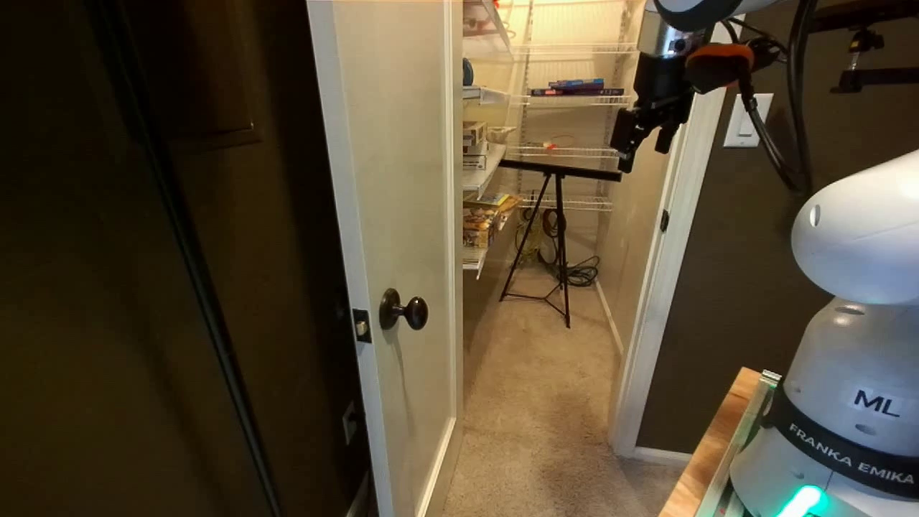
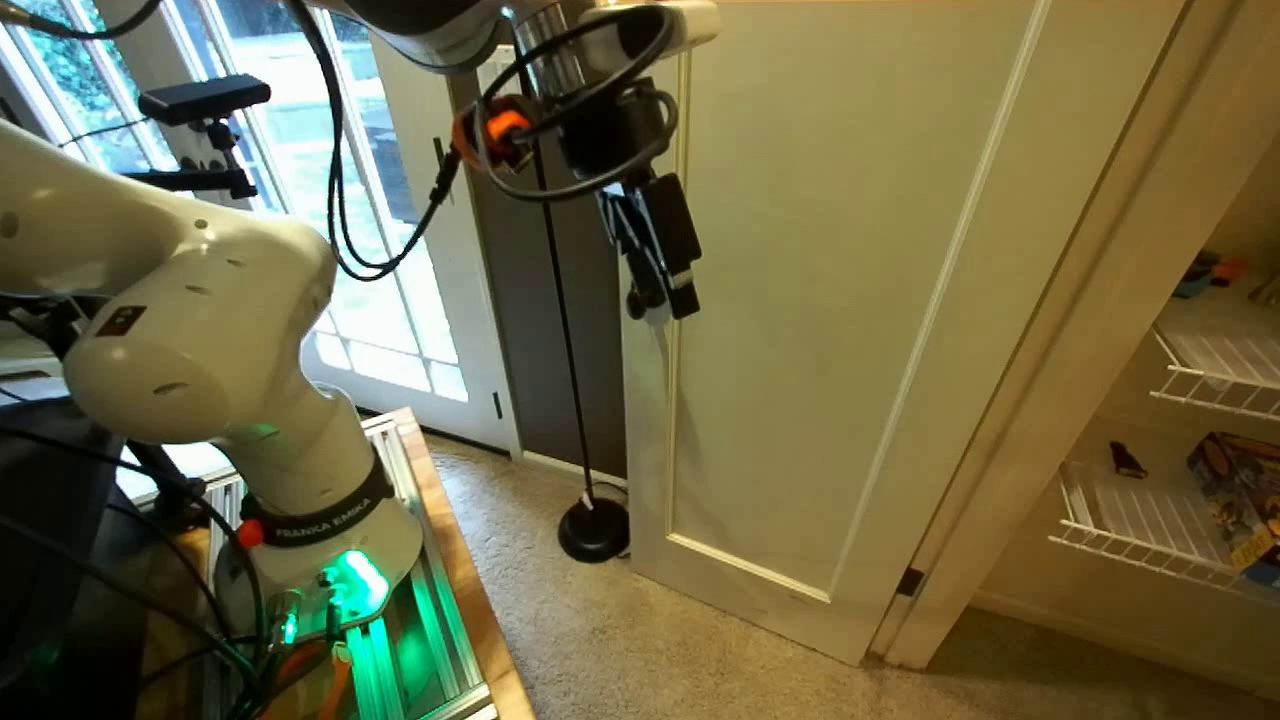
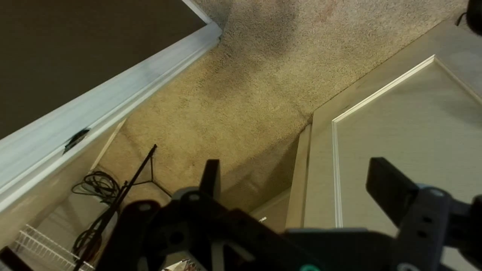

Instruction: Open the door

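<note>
Leftward, well apart from the jaws, lies the door [image 1: 406,201] in an exterior view, and the coming move turns on that sideways gap. It stands swung out, long axis upright, latch edge toward the camera, with the knob [image 1: 414,313] on the face turned to the jaws. Next come the carpet [image 1: 531,402] and a black stand [image 1: 556,169] farther back; then the gripper [image 1: 645,154], pointing down on the side of the jamb [image 1: 655,323] and seemingly higher than the knob; last, the arm [image 1: 854,230].

In an exterior view the arm comes at left, the gripper overlaps the knob side of the door, and the hinge [image 2: 908,582] and shelves [image 2: 1150,520] lie farther right. I take that overlap for line of sight only.

In the wrist view the jamb is at left, the carpet between, and the door's face at right, behind one fingertip [image 3: 389,186]. The jaws are spread wide and hold nothing.

By my reading the door is open enough to count the task as all but done. Should it need to go wider, the gripper would have to cross sideways to the latch half of that face and push, no grasp required; a push nearer the hinge would likely take more force.
</note>
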Tool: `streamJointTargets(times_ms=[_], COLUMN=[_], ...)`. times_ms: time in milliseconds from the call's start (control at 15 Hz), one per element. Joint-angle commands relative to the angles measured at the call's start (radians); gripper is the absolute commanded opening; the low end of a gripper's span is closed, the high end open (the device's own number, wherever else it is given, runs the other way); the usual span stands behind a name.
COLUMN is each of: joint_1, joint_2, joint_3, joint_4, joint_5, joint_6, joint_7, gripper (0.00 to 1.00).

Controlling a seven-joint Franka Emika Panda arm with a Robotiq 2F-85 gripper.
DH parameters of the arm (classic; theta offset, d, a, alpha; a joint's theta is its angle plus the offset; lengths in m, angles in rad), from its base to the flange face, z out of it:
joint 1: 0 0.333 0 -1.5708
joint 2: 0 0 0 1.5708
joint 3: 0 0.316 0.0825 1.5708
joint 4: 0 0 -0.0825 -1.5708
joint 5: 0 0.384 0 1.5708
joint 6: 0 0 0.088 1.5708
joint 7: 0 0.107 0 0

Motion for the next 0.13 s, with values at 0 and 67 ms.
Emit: streamJointTargets(times_ms=[0, 67], joint_1=[0.059, 0.059], joint_2=[0.003, 0.003], joint_3=[-0.049, -0.049], joint_4=[0.005, 0.005], joint_5=[-0.052, -0.052], joint_6=[-0.013, -0.013], joint_7=[0.042, 0.042], gripper=[1.0, 1.0])
